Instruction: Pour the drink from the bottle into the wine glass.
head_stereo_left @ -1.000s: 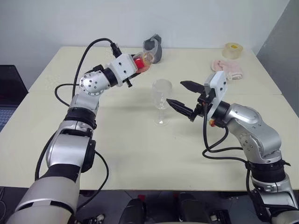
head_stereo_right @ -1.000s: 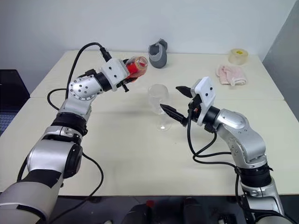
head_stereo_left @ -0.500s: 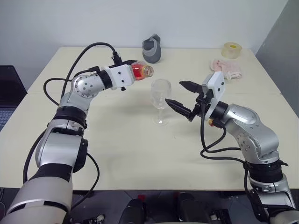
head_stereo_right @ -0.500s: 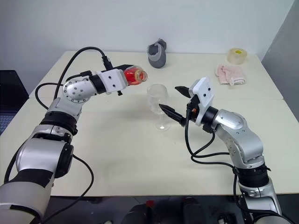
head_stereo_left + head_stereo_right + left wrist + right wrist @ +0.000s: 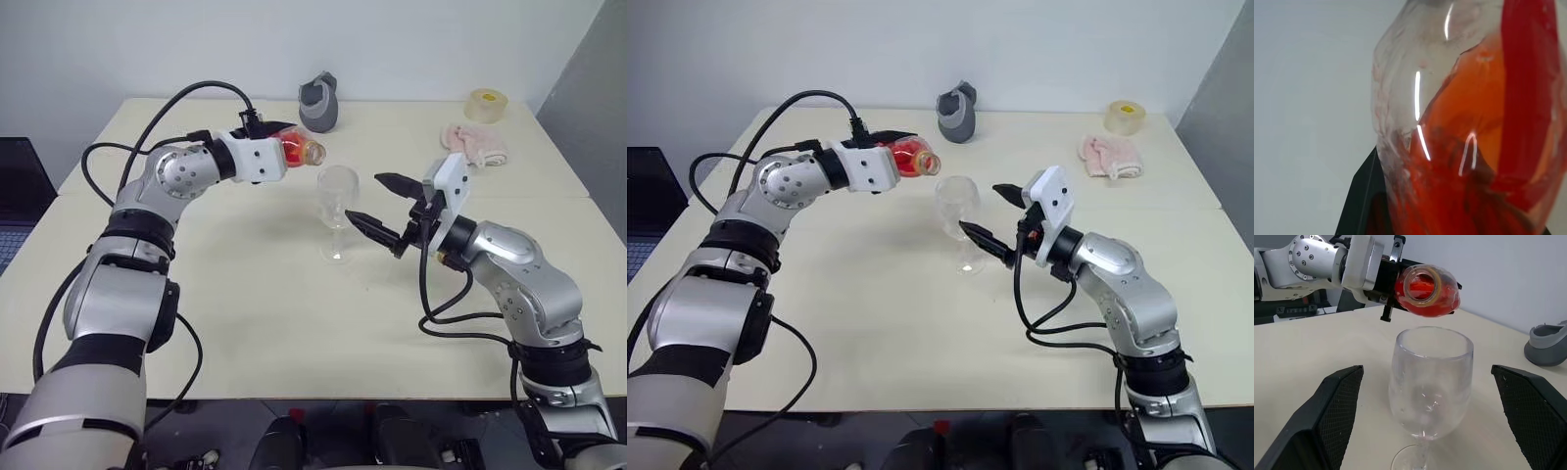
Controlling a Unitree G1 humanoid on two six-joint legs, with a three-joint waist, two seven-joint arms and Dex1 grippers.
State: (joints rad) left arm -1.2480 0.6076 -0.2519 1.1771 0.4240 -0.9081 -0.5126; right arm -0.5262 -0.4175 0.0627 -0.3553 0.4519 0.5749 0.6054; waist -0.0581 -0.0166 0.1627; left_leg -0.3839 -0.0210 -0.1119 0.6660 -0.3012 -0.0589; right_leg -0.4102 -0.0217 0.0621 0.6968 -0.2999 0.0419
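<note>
The left fingers (image 5: 284, 147) grip the small clear plastic bottle (image 5: 302, 150) of red drink (image 5: 1426, 297), tipped level above the empty clear stemmed wine glass (image 5: 338, 210) on the cream tabletop (image 5: 294, 323). The right fingers (image 5: 380, 205) stand wide open beside the glass.

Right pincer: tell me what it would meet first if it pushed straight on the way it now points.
Most likely the wine glass. The right pincer is open, and in its wrist view the bowl stands upright between the two fingers, straight ahead. It would probably enter the gap before touching either finger, though depth is hard to judge.
</note>
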